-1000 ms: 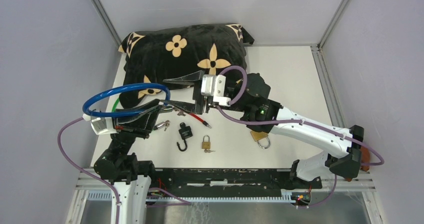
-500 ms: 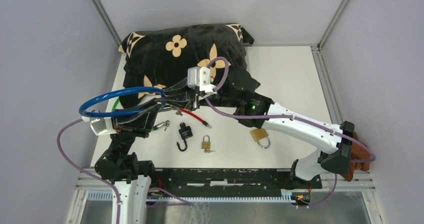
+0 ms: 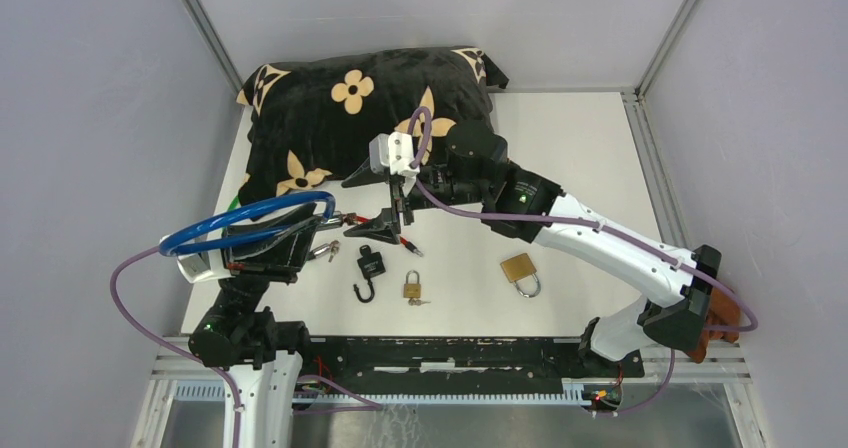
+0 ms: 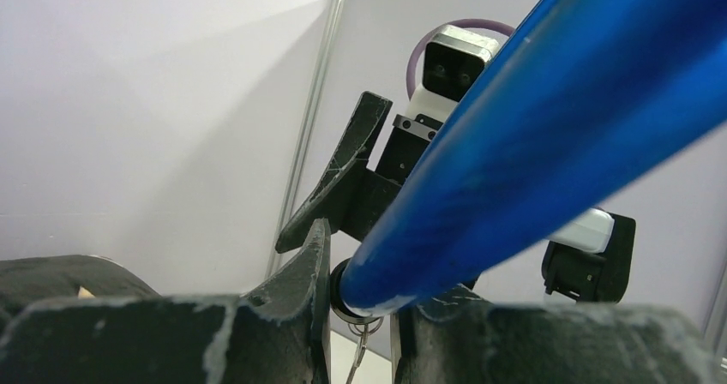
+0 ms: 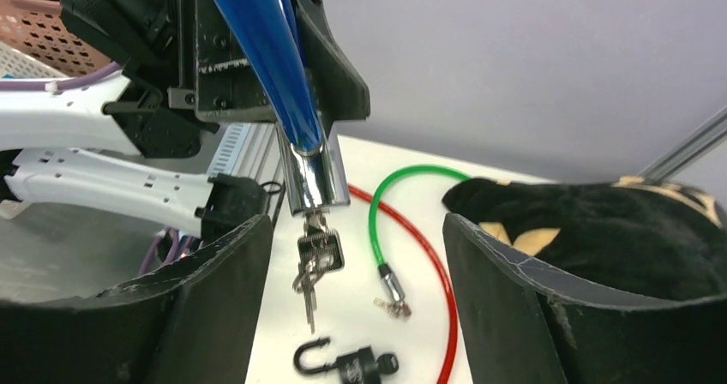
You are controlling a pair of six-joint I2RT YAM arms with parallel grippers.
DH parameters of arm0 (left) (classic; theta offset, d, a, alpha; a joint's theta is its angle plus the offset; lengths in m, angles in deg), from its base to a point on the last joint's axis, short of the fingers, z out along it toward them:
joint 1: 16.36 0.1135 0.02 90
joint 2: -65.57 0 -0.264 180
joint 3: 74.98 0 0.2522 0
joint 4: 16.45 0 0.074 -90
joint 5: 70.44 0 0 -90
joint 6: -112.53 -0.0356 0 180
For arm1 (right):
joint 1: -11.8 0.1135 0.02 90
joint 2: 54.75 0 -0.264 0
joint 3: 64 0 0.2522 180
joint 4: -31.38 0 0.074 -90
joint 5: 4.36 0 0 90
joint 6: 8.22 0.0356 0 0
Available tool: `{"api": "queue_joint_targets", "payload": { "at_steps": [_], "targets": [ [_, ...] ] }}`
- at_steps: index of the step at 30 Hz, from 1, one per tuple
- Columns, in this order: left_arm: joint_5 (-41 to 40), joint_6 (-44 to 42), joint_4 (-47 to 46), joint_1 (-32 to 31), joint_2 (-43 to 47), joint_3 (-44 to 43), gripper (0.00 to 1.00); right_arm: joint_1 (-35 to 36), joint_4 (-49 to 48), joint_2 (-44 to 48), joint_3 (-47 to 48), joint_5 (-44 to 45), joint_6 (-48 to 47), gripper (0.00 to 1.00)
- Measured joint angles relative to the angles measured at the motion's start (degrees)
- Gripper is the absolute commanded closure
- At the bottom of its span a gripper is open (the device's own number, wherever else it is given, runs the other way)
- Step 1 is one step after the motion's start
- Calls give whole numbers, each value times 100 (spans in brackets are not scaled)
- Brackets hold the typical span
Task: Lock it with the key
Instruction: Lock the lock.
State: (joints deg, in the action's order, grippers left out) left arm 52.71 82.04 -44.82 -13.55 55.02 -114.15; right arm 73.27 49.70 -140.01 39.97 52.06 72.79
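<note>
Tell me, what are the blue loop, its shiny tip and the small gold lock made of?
Blue loop: probably a cable in a glossy plastic coating; it curves and shines smoothly.
Shiny tip: looks like polished metal, with mirror-like reflections.
Small gold lock: likely brass, going by its yellow metallic body.

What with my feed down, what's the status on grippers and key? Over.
Left gripper shut on blue cable lock. Right gripper open, keys dangling from lock's end just ahead. Red cable and black padlock below, untouched.
</note>
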Motion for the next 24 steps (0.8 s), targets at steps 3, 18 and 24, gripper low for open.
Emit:
{"api": "queue_joint_targets", "payload": {
  "at_steps": [3,18,24],
  "targets": [
    [2,0,-2,0,2,0,98,-92,623,-7,251,-133,-76,30],
    [2,0,-2,0,7,0,98,-120,1482,-332,688,-501,-136,66],
    [-7,-4,-9,0,9,0,98,-120,1547,-363,693,-551,-68,100]
  ]
}}
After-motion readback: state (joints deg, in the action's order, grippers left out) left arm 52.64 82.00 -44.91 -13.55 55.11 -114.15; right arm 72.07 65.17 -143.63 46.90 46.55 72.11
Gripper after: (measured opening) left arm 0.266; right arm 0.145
